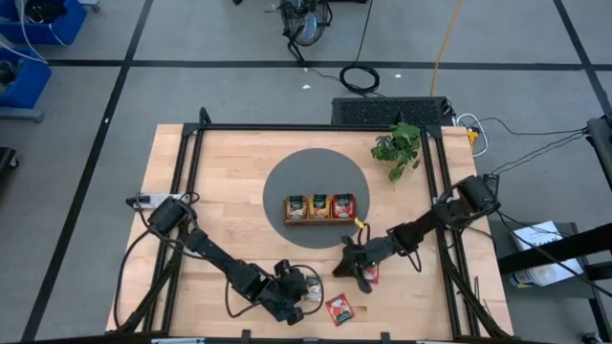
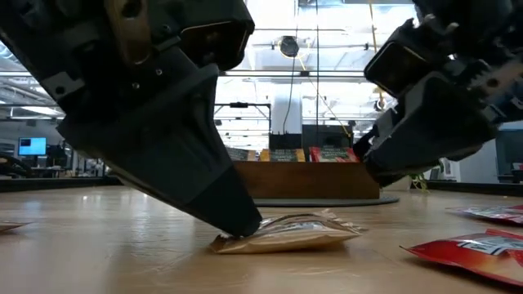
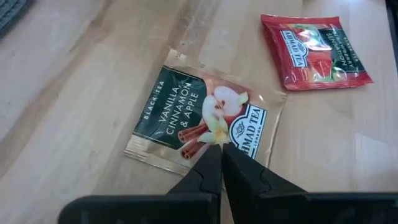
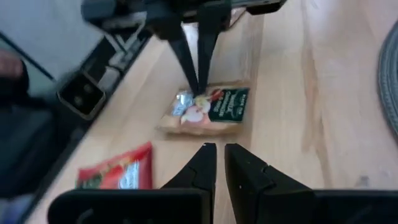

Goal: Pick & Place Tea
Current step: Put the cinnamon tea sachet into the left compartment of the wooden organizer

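Observation:
A beige-gold tea sachet (image 3: 186, 115) lies flat on the wooden table near its front edge, also seen in the low view (image 2: 294, 233) and the right wrist view (image 4: 214, 111). My left gripper (image 3: 221, 148) is shut, its tips down on this sachet. My right gripper (image 4: 220, 149) hovers just to the right of it (image 1: 346, 269), shut with nothing between its fingers and pointing toward the sachet. One red sachet (image 1: 339, 309) lies by the front edge. Another red sachet (image 1: 369, 275) lies beside my right gripper. My left gripper sets its shut fingertips (image 2: 243, 225) on the beige-gold sachet's printed top face, close to one edge (image 3: 239, 144). The fingers slant down from the table's left. The sachet lies on the table. Whether the tips pinch any foil, I cannot tell.
A brown wooden tray (image 1: 320, 221) holding several upright sachets stands on a round grey mat (image 1: 287, 172) at the table's middle. A small green plant (image 1: 399, 148) sits at the far right. A black frame rail (image 1: 191, 153) runs around the tabletop.

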